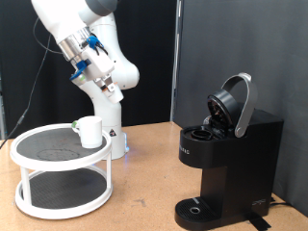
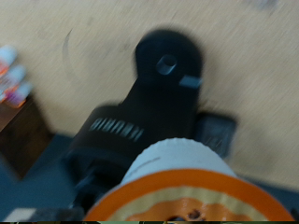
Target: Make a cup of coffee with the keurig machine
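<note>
exterior view: keurig machine (image 1: 226, 154) at the view's right, lid raised, drip base bare. white cup (image 1: 89, 131) sits on the top tier of a white two-tier round stand (image 1: 29, 154) at the view's left. the arm is raised above the stand; gripper in frame here. wrist view, blurred: the machine (image 2: 149, 112) from above, and a white, orange-rimmed coffee pod (image 2: 182, 187) close to the lens; fingers closed on the pod.

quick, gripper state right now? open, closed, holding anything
gripper: in the exterior view's frame; in the wrist view a white, orange-rimmed coffee pod fills the foreground above the keurig machine, and the jaws are closed on the pod.
</note>
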`<action>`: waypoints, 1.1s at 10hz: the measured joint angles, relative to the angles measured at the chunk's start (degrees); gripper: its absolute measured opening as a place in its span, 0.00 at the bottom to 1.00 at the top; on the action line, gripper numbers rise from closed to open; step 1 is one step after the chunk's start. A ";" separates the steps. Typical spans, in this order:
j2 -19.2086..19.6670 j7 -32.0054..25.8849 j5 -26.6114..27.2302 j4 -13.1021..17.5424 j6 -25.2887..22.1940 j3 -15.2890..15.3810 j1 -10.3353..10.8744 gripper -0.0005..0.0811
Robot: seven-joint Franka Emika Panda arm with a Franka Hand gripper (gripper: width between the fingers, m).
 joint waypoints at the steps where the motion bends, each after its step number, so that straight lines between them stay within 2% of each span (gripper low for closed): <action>1: 0.28 1.35 4.50 0.93 -0.95 -0.09 0.99 0.47; 3: 1.63 6.09 9.31 3.36 -2.46 0.79 2.73 0.47; 5: 3.64 9.76 10.63 5.98 -3.76 2.28 4.26 0.47; 7: 5.73 12.32 10.82 7.91 -2.65 4.20 4.94 0.47; 9: 5.75 12.12 11.33 7.92 -3.82 4.04 4.87 0.47; 11: 5.97 14.20 14.11 8.57 -4.14 4.66 5.32 0.47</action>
